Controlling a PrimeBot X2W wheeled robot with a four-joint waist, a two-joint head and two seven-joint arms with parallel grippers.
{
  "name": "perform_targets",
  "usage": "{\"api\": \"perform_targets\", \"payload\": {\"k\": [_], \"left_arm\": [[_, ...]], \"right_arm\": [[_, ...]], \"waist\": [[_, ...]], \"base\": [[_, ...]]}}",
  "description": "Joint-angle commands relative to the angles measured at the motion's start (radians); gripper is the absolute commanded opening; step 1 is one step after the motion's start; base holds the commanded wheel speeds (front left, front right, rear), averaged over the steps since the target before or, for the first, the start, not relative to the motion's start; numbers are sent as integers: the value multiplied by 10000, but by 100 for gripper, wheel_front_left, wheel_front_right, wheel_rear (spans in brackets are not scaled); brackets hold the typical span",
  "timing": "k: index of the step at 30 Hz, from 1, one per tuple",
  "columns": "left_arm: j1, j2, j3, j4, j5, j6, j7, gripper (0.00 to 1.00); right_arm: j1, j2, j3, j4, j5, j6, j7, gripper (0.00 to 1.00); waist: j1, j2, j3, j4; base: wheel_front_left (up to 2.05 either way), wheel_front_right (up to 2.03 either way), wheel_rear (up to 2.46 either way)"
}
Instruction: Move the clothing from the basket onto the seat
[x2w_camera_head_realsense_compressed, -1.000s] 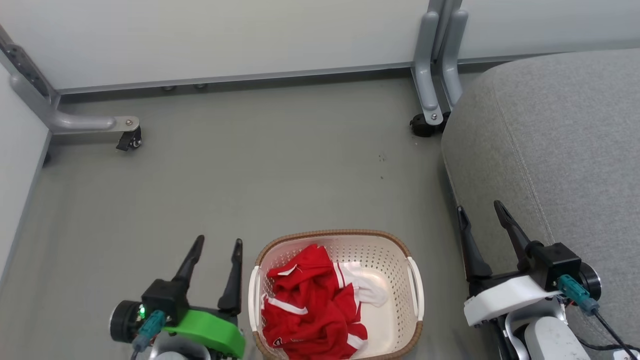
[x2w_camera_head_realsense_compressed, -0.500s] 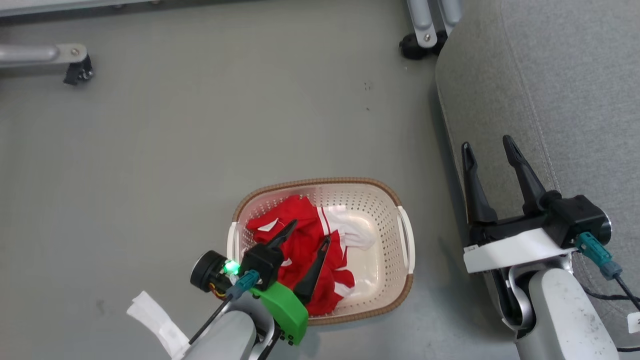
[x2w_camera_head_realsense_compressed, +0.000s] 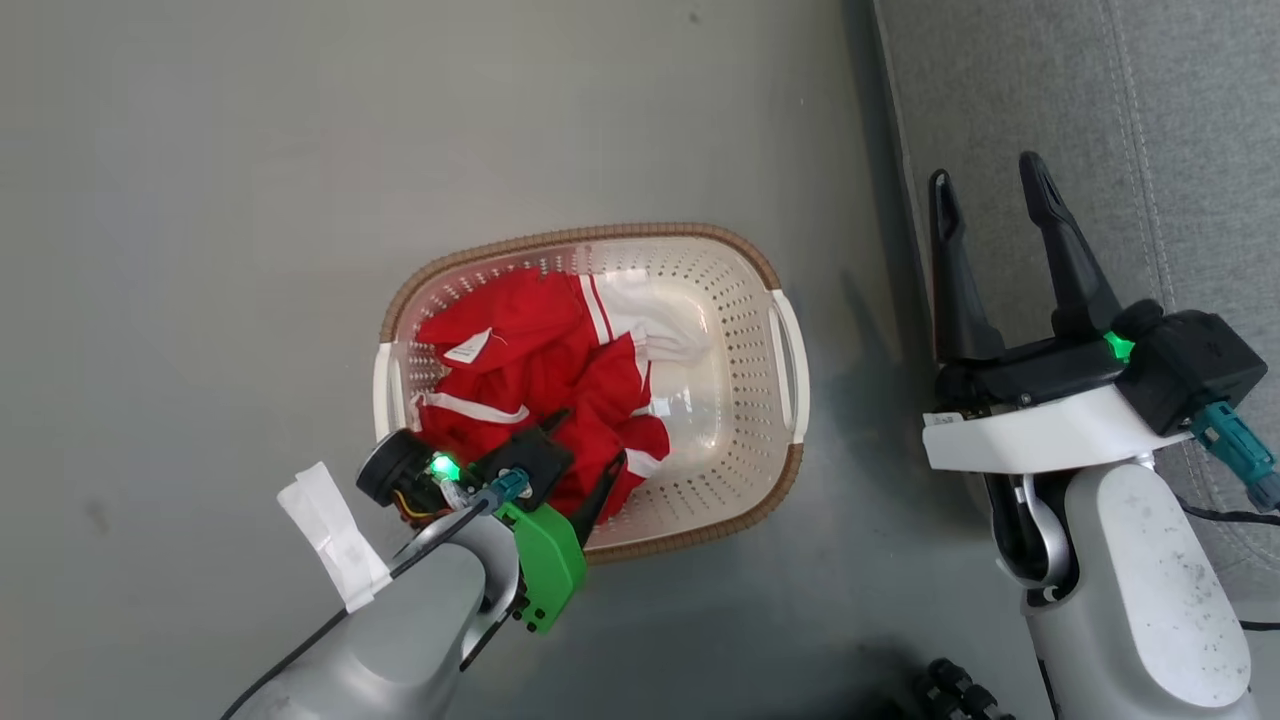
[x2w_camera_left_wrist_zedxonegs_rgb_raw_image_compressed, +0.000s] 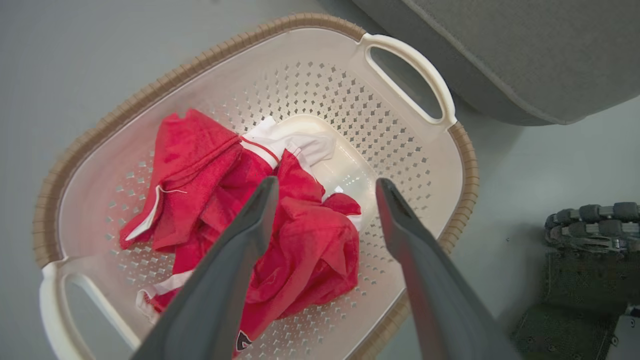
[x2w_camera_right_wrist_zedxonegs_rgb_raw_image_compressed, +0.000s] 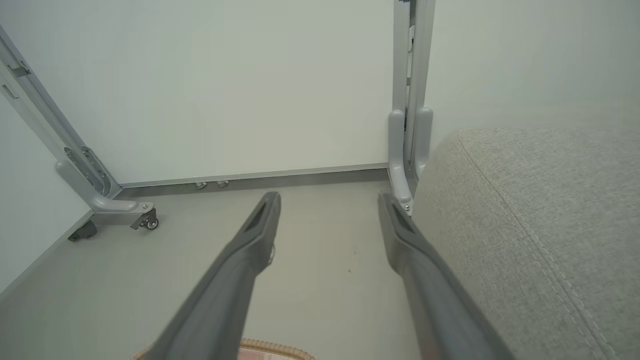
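Left fingers (x2w_camera_left_wrist_zedxonegs_rgb_raw_image_compressed: 235, 260) lowered over clothing (x2w_camera_left_wrist_zedxonegs_rgb_raw_image_compressed: 310, 240) | spread (wrist view: seat (x2w_camera_left_wrist_zedxonegs_rgb_raw_image_compressed: 500, 50) near basket (x2w_camera_left_wrist_zedxonegs_rgb_raw_image_compressed: 465, 165))

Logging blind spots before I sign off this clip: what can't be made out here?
Head view: whether the left end effector touches the clothing; seen from above, depth is unclear.
Left wrist view: garment count; the fabric is bunched, partly behind the fingers.
Right wrist view: the basket, cut by the bottom edge.

A mock-up lab bay: white partition panels (x2w_camera_right_wrist_zedxonegs_rgb_raw_image_compressed: 225, 75) on castered metal feet (x2w_camera_right_wrist_zedxonegs_rgb_raw_image_compressed: 117, 206), grey floor (x2w_camera_right_wrist_zedxonegs_rgb_raw_image_compressed: 325, 280), one grey seat (x2w_camera_right_wrist_zedxonegs_rgb_raw_image_compressed: 540, 240).
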Motion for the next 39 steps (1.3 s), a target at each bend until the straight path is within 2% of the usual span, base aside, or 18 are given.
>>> {"api": "perform_targets", "payload": {"k": [1, 13, 35, 36, 37, 39], "left_arm": [[-358, 185, -109, 189, -174, -1, -37, 100], [-1499, 602, -1179, 1419, -972, -1, 203, 100], [-2246, 961, -2393, 2556, -2342, -1, 1503, 100], [-2269, 952, -2410, 2601, -2393, -1, 1513, 37], [-2283, 942, -2434, 2628, -2445, -1, 1532, 0], [-2361, 948, -2490, 2655, -2539, -1, 1539, 0]], "right_arm": [[-232, -12, 35, -120, 121, 1, -29, 100], [-493, -9, 289, -339, 906, 1, -32, 100], [-495, -10, 881, -347, 1650, 1, -33, 100], [-497, -10, 881, -344, 1644, 1, -33, 100], [-497, -10, 879, -339, 1645, 1, -33, 100], [-516, -10, 841, -342, 1602, 1, -33, 100]], "waist": [[-2, 0, 1268, -629], [-2, 0, 2464, -1255], [-2, 0, 2999, -2014], [-2, 0, 2998, -2040], [-2, 0, 2993, -2054], [-2, 0, 2966, -2060]], "base": [[0, 0, 0], [0, 0, 0], [0, 0, 0], [0, 0, 0], [0, 0, 0], [0, 0, 0]]}}
